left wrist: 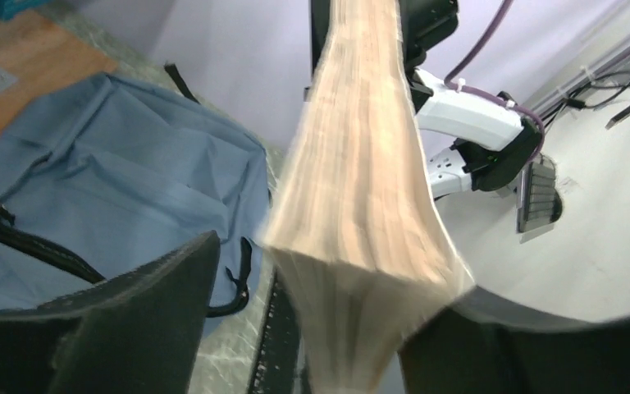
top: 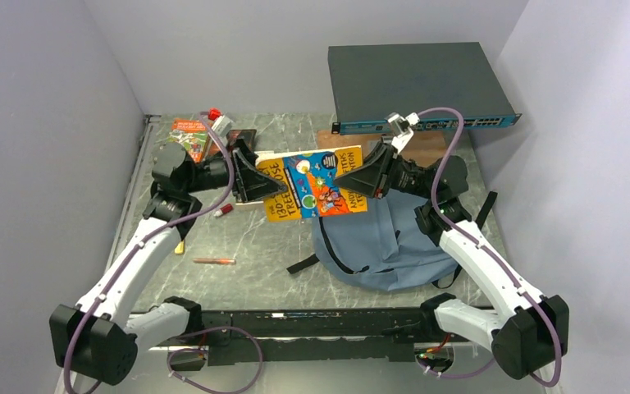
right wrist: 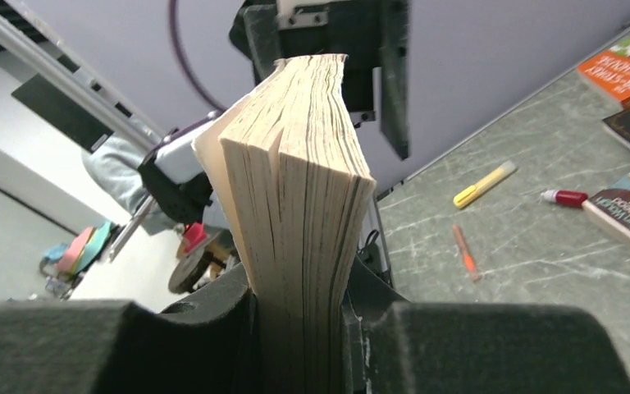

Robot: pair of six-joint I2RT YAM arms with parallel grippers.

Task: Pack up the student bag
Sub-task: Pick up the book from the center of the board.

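A thick paperback book point(top: 316, 185) with an orange and blue cover hangs in the air between both arms, above the left edge of the student bag point(top: 390, 246). The blue-grey bag lies flat on the table with its black zipper showing. My right gripper point(right wrist: 299, 308) is shut on the book point(right wrist: 295, 189), both pads pressed against the page block. My left gripper point(left wrist: 336, 328) stands open around the book's other end point(left wrist: 361, 164); a gap shows between its left finger point(left wrist: 131, 320) and the blurred pages. The bag point(left wrist: 115, 180) lies below.
A dark network switch point(top: 418, 82) is behind a wooden board at the back right. Books point(top: 190, 135) lie at the back left. A red-capped marker point(top: 224, 210), a yellow highlighter point(top: 179, 246) and an orange pen point(top: 213, 261) lie on the marble table left of the bag.
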